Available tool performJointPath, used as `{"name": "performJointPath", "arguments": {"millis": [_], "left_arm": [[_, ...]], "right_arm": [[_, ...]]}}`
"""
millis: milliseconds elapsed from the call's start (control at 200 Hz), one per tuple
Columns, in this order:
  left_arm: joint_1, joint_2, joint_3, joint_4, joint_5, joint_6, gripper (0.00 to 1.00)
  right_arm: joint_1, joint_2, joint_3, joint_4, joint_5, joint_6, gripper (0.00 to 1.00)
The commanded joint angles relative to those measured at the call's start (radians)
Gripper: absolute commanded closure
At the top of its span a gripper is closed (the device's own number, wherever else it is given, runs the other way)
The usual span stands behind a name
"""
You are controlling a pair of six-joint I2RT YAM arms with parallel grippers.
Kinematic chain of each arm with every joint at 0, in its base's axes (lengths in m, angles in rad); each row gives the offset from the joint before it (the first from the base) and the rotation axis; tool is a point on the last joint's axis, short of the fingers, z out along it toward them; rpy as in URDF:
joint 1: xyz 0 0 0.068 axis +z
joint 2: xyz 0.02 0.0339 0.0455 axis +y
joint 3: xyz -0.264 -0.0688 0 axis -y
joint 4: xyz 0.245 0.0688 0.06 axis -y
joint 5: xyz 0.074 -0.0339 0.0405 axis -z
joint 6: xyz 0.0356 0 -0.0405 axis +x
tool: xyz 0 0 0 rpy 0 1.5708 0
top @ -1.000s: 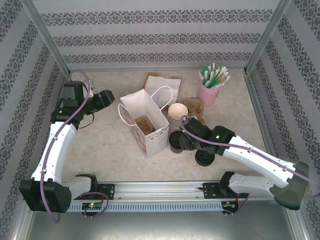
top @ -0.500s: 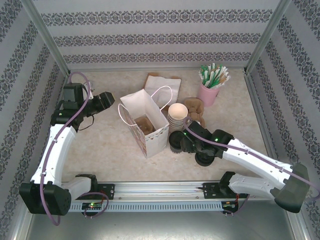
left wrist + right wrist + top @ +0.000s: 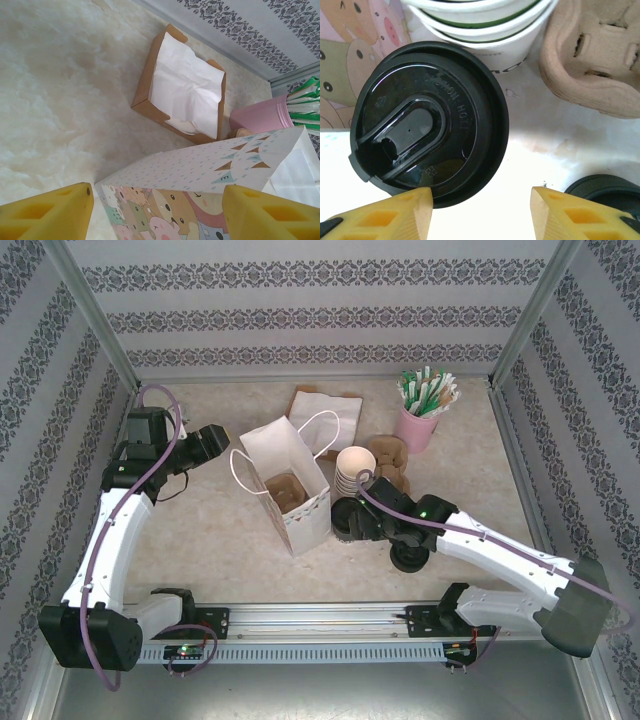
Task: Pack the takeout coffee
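Observation:
The takeout coffee (image 3: pixel 346 517) stands against the right side of the paper bag (image 3: pixel 285 490); from above I see mostly its black lid (image 3: pixel 427 125), with the cup body hidden beneath it. My right gripper (image 3: pixel 368 523) hovers just right of it, open; in the right wrist view the gripper (image 3: pixel 480 215) has its left fingertip (image 3: pixel 395 215) overlapping the lid's near rim. My left gripper (image 3: pixel 213 440) is open, left of the bag. In the left wrist view that gripper (image 3: pixel 157 215) frames the bag's printed side (image 3: pixel 200 180).
A stack of lidless white cups (image 3: pixel 355 470) and a cardboard carrier (image 3: pixel 392 458) sit behind the coffee. A loose black lid (image 3: pixel 410 555) lies under the right arm. A pink straw holder (image 3: pixel 418 425) and a napkin box (image 3: pixel 325 408) stand at the back.
My right gripper has crept left and forward toward the lidded cup. The cup and bag have shifted slightly left. The left arm has barely moved.

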Motion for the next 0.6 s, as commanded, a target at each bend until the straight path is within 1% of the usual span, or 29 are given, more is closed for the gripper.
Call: {"name": "performJointPath", "arguments": {"millis": [0, 65, 110, 310, 395, 515, 550, 595], "left_arm": [[0.009, -0.016, -0.005, -0.004, 0.001, 0.017, 0.30], [0.009, -0.014, -0.005, -0.002, 0.003, 0.017, 0.30], [0.009, -0.012, -0.004, -0.002, 0.003, 0.014, 0.30], [0.009, -0.006, -0.001, 0.001, 0.005, 0.012, 0.30], [0.009, -0.002, 0.000, 0.004, 0.009, 0.009, 0.30], [0.009, 0.005, 0.003, 0.003, 0.021, 0.007, 0.30], [0.009, 0.006, 0.005, -0.001, 0.021, 0.007, 0.30], [0.009, 0.006, 0.009, -0.006, 0.019, 0.010, 0.30]], "right_arm": [[-0.006, -0.007, 0.010, 0.016, -0.016, -0.079, 0.40], [-0.005, -0.021, 0.000, 0.030, -0.016, -0.114, 0.34], [-0.006, -0.029, -0.010, 0.046, -0.014, -0.144, 0.32], [-0.003, -0.046, -0.017, 0.094, 0.012, -0.346, 0.29], [-0.004, -0.033, -0.016, 0.119, -0.028, -0.468, 0.29], [-0.004, -0.006, 0.010, 0.106, -0.106, -0.648, 0.28], [-0.005, -0.002, 0.015, 0.102, -0.111, -0.686, 0.27], [-0.011, 0.001, 0.023, 0.091, -0.133, -0.730, 0.23]]}}
